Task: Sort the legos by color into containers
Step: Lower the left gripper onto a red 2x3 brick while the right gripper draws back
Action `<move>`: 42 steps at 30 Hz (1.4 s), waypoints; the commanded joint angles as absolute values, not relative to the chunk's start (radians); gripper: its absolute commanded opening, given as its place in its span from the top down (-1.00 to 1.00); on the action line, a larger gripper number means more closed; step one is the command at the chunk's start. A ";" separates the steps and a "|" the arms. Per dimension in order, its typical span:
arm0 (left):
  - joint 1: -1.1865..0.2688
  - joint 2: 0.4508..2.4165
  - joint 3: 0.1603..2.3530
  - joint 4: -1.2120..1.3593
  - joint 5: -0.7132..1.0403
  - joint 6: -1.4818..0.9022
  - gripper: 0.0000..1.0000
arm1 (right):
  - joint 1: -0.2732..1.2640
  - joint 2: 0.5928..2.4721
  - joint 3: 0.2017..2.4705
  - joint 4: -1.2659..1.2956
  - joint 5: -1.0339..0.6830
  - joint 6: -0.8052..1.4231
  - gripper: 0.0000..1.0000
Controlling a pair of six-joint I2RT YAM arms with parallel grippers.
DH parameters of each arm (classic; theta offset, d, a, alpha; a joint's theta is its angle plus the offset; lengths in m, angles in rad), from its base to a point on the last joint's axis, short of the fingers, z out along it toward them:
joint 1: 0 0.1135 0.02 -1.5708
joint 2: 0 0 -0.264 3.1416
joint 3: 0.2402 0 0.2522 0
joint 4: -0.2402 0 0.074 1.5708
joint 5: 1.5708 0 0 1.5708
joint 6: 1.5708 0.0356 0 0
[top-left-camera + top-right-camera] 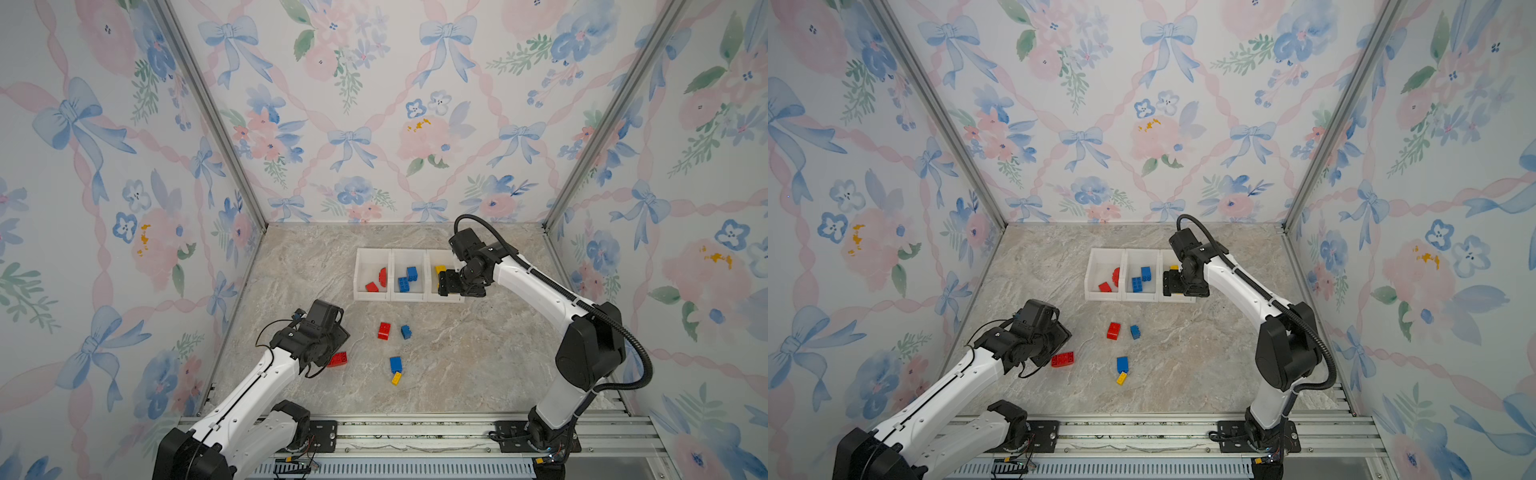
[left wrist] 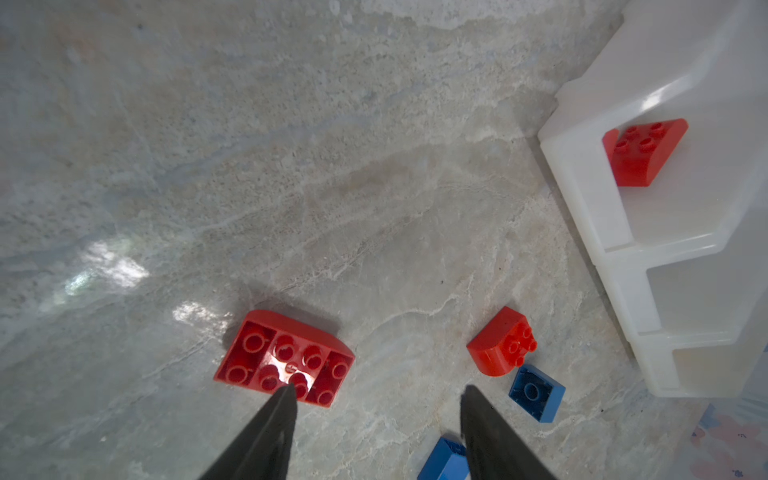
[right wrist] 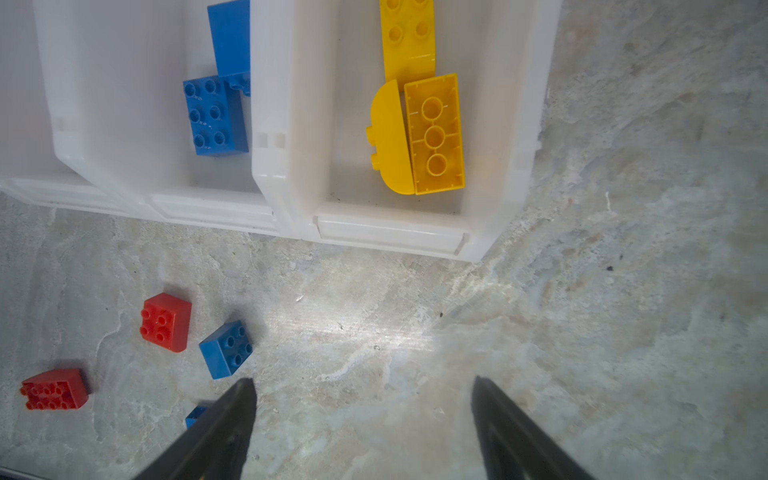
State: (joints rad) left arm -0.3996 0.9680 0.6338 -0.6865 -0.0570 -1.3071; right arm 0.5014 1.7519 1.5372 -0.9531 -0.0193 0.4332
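Hanging with jaws apart, the right claw (image 3: 363, 384) overlooks yellow legos (image 3: 434, 133) in containers (image 3: 286, 195).

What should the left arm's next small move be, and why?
Probably shift the left gripper sideways until its open jaws straddle the large red brick. In the left wrist view the brick lies on the table beside the gap, one fingertip over its edge; closing now would likely miss.
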 commanded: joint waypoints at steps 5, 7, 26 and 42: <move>-0.406 0.999 0.647 -0.808 0.000 -1.510 -0.25 | 0.515 1.701 1.501 -0.999 -0.041 0.422 -0.74; -0.405 1.018 0.642 -0.817 0.017 -1.535 -0.26 | 0.516 1.695 1.491 -0.993 -0.048 0.425 -0.76; -0.401 1.184 0.670 -0.790 -0.019 -1.706 -0.71 | 0.500 1.676 1.451 -0.966 -0.094 0.442 -0.83; -0.359 1.296 0.651 -0.655 -0.017 -1.707 -0.65 | 0.499 1.681 1.451 -0.980 -0.122 0.455 -0.85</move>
